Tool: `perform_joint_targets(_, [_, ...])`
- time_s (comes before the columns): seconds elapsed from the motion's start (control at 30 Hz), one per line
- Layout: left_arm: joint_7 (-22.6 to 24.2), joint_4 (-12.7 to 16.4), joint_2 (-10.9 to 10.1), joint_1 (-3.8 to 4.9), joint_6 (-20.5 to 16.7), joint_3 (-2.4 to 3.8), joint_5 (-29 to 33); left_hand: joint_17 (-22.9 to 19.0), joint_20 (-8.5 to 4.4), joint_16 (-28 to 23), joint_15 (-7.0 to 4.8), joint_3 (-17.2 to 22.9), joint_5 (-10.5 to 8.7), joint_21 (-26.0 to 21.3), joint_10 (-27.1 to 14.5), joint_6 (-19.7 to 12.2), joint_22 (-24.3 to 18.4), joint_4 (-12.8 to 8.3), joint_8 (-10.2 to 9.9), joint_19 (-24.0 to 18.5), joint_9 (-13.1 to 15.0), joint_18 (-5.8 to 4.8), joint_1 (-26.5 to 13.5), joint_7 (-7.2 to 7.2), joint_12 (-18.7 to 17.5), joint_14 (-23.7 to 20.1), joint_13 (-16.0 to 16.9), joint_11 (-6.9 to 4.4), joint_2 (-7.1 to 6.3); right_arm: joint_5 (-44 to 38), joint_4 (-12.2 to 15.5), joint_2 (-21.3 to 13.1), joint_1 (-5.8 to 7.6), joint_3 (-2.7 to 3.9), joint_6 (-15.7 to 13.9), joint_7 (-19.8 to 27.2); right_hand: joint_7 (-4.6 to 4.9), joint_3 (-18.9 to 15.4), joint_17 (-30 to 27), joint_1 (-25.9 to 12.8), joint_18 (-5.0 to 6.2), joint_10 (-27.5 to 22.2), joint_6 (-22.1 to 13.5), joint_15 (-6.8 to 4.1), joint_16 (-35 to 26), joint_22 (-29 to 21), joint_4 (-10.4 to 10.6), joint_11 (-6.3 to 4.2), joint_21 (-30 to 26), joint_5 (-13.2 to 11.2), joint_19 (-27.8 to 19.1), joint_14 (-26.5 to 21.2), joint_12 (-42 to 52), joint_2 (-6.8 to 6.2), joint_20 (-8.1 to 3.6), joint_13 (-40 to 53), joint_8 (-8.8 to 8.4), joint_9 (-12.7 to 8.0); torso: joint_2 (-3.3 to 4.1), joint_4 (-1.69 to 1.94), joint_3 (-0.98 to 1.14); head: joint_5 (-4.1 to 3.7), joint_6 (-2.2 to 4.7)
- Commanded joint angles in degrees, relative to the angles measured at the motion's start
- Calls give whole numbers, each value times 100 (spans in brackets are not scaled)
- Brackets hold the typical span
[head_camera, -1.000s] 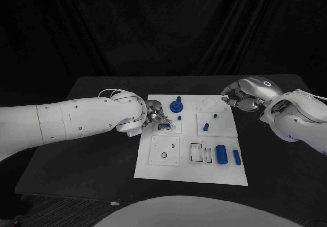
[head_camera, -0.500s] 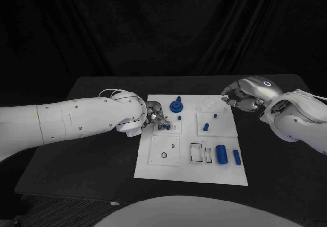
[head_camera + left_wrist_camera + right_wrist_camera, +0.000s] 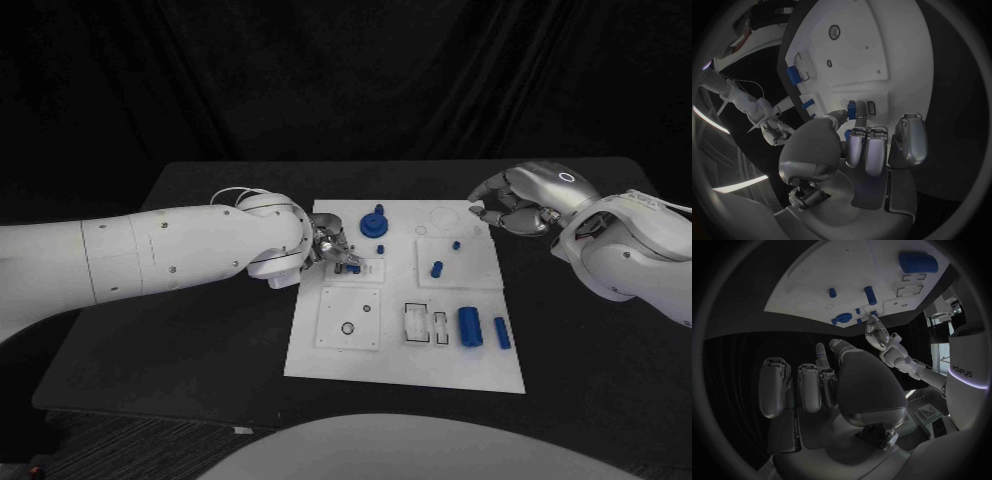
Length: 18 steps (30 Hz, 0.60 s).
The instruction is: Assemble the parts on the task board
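Task board (image 3: 404, 365): white plate on black counter (image 3: 188, 330). Left robot hand (image 3: 329, 250) pinches small blue part (image 3: 851, 109) at the board's left edge. Right robot hand (image 3: 512, 208): fingers curled, holding nothing, beside the far right corner

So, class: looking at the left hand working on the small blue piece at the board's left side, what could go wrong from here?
1. The left hand pinches a small blue part beside a narrow slot on the task board; a slight tilt could jam or drop it.
2. The part looks small in the head view, so misalignment may go unnoticed.
3. The blue knob piece stands close by; the hand could knock it.
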Motion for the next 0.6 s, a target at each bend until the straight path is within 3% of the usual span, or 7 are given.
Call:
perform_joint_targets(0.03, [2, 1, 15, -17, 111, -4, -12, 1418, -22, -18, -14, -23, -258, -29, 395, -31, 765, 69, -58, 7, -31, 29, -55, 15, 3, 517, 1277, -5, 13, -11, 6, -10, -12, 4, -22, -87, 14, 49, 328, 31, 78, 606, 9, 30, -31, 1162, 0, 42, -31, 22, 129, 394, 15, -8, 28, 1508, -38, 9, 3, 0, 1, -3, 1])
perform_joint_targets(0.07, [-1, 1, 15, -17, 117, -4, -12, 1418, -19, -17, -10, -38, -350, -35, 392, -28, 766, 93, -73, 5, -41, 30, -78, 21, -1, 518, 1273, -1, 12, -11, 6, -11, -12, 4, -22, -88, 14, 49, 328, 31, 78, 606, 9, 30, -31, 1162, 0, 42, -31, 22, 129, 394, 15, -8, 28, 1508, -38, 9, 5, 0, 2, -1, 1])
perform_joint_targets(0.17, [-7, 1, 15, -18, 137, -4, -12, 1413, -1, -21, 8, -173, -868, -51, 395, 16, 780, 231, -150, 10, -98, 31, -203, 42, 1, 514, 1276, 20, -8, -11, 7, -12, -12, 4, -24, -88, 14, 49, 328, 31, 78, 606, 9, 30, -31, 1162, 0, 42, -31, 22, 129, 394, 15, -8, 28, 1508, -38, 9, 2, 4, -2, -5, 1])
perform_joint_targets(0.37, [10, 1, 16, -19, 148, -4, -12, 1418, 10, -17, 17, -325, -1157, -67, 396, 76, 796, 354, -202, 18, -129, 32, -290, 51, 2, 518, 1277, 30, -11, -11, 5, -9, -12, 4, -26, -86, 14, 49, 328, 31, 78, 606, 9, 30, -31, 1162, 0, 42, -31, 22, 129, 394, 15, -8, 28, 1508, -38, 9, 0, 1, -3, -6, 1])
perform_joint_targets(0.6, [47, -7, 30, -19, 148, -4, -12, 1421, 11, -15, 18, -337, -1179, -60, 398, 83, 802, 361, -204, 25, -130, 30, -293, 50, 4, 521, 1280, 31, -11, -11, 5, -11, -12, 4, -27, -85, 14, 49, 328, 31, 78, 606, 9, 30, -31, 1162, 0, 42, -31, 22, 129, 394, 15, -8, 28, 1508, -38, 9, 1, 3, -2, -8, 1])
